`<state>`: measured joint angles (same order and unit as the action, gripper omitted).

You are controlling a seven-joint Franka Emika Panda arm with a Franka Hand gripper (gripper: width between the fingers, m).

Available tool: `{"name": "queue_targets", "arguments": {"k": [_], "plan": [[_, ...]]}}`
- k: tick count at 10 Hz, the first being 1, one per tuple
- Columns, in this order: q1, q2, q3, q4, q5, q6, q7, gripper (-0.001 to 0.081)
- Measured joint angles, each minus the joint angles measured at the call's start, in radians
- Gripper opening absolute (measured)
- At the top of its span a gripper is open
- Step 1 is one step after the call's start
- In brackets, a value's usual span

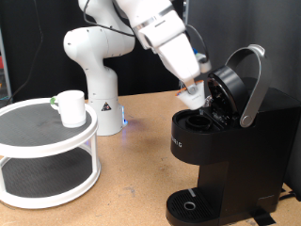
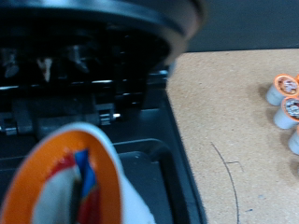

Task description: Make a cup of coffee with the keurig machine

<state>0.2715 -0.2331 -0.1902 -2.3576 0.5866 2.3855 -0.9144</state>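
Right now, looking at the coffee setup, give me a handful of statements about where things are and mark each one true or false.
1. The keurig machine has its hinged handle raised and its top open. True.
2. The cup stands on the machine's drip tray. False: it sits on the top shelf of a round white two-tier stand at the exterior view's left.
3. The gripper is at the machine's open top. True.
4. In the wrist view, an orange-lidded pod fills the foreground in front of the machine's opening. True.
5. No spare pods are on the table. False: several pods lie on it.
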Motion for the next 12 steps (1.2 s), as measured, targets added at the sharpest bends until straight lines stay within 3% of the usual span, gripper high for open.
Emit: {"name": "queue_targets", "arguments": {"k": [6, 12], "plan": [[0.0, 0.065, 0.069, -0.012, -0.067, 0.035, 0.068, 0.011], [-0.002, 0.077, 0.073, -0.014, -0.108, 0.039, 0.077, 0.011]]}}
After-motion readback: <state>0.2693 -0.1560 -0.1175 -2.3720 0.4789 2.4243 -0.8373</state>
